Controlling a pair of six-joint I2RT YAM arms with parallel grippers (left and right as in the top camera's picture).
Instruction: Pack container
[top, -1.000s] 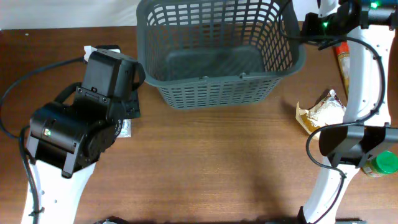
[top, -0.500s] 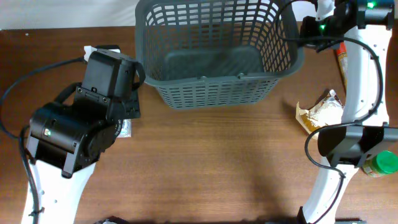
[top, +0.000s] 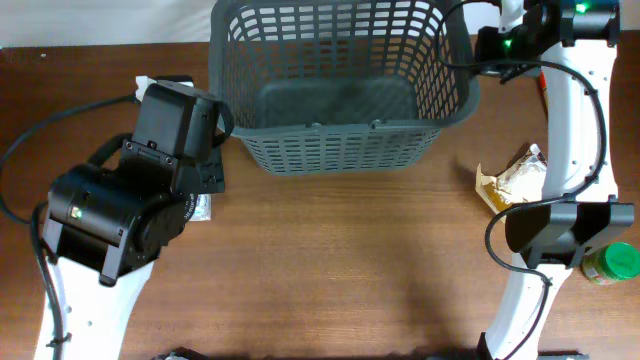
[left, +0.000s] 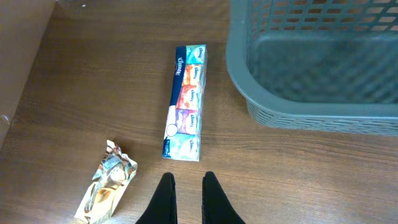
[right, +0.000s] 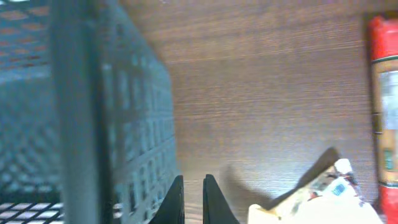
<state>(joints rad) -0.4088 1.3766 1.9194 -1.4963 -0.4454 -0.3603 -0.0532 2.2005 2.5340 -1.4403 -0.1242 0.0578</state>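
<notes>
The container (top: 340, 128) is sitting at the far middle of the wooden table (top: 350, 270), its slotted grey walls rising around a solid bottom with nothing lying in it. In the left wrist view its near corner (left: 298, 115) is filling the upper right. In the right wrist view its outer wall (right: 81, 93) is taking up the left side, blurred.

The right gripper (right: 191, 196) is hanging just beside that outer wall, on the container's right, with its jaws drawn together and nothing held between them. Past it a crumpled gold packet (right: 311, 205) is lying on the wood, and a red tube (right: 385, 93) is running along the right edge. Nearer the front, a green-lidded jar (top: 612, 265) is standing beside the right arm's base.

The left gripper (left: 188, 186) is hovering over bare table to the container's left, jaws closed and gripping nothing. Ahead of it a long multicoloured tissue pack (left: 185, 102) is lying flat, near the container but apart from it, and a small shiny wrapper (left: 107, 190) is lying to its left
</notes>
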